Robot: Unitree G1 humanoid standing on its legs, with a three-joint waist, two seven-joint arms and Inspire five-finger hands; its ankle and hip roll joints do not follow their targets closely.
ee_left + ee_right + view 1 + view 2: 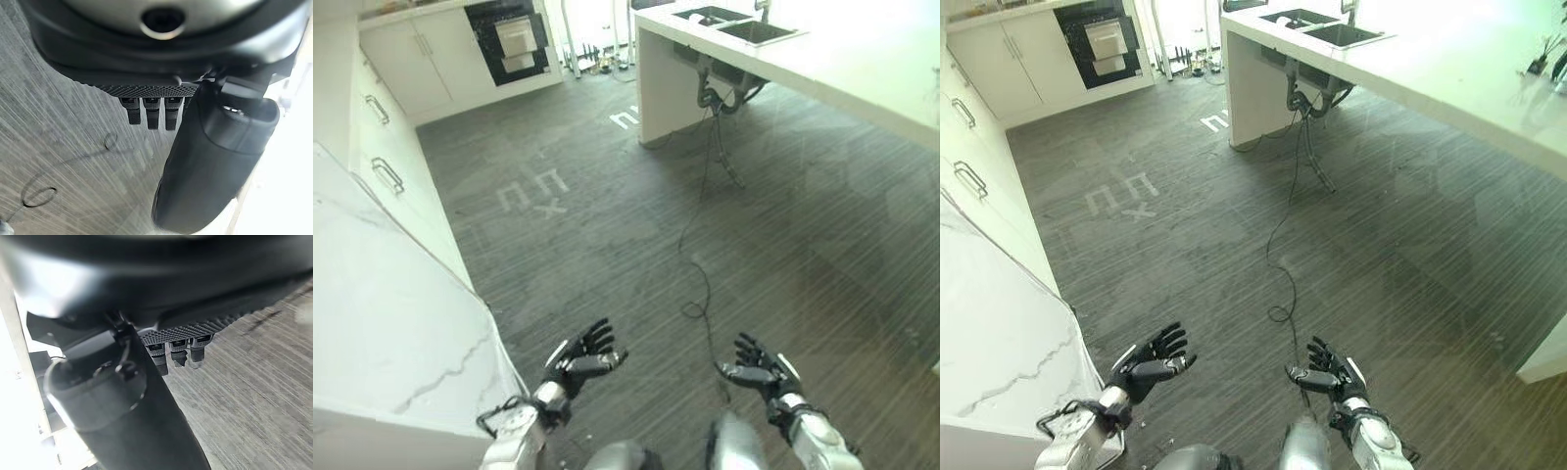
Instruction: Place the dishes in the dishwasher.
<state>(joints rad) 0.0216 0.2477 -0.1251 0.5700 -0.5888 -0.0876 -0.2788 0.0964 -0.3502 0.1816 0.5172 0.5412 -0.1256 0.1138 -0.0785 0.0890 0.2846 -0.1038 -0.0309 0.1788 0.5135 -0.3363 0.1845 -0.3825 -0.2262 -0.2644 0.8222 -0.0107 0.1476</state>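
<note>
The left robot hand point(578, 360) hangs over the dark striped floor point(636, 225) with its fingers spread and relaxed, palm turned inward, holding nothing. The right robot hand point(756, 369) is level with it and well apart, fingers likewise spread loose and empty, its palm facing the left one. In the left wrist view the fingers point(152, 111) point straight out over the floor beside the thick dark thumb point(210, 161); the right wrist view shows the same straight row of fingers point(177, 351) next to its thumb point(127, 421).

A white marbled worktop point(382, 323) runs along the left side, its near corner just beside the left forearm. Past it stand white cabinets point(382, 127) with metal bar handles. At the far end of the room, set into the cabinet run, is a dark-fronted appliance point(512, 41) with a pale panel or towel on its front; it may be the dishwasher, though from this distance I cannot tell for sure.

On the right, a long white island worktop point(822, 69) reaches back along the room, with a double sink point(736, 23) sunk into its far end. Some small dark items point(1545, 59) sit near the right edge of that worktop, too small to make out whether they are dishes. Faint white tape marks point(533, 191) lie on the floor toward the cabinets.
</note>
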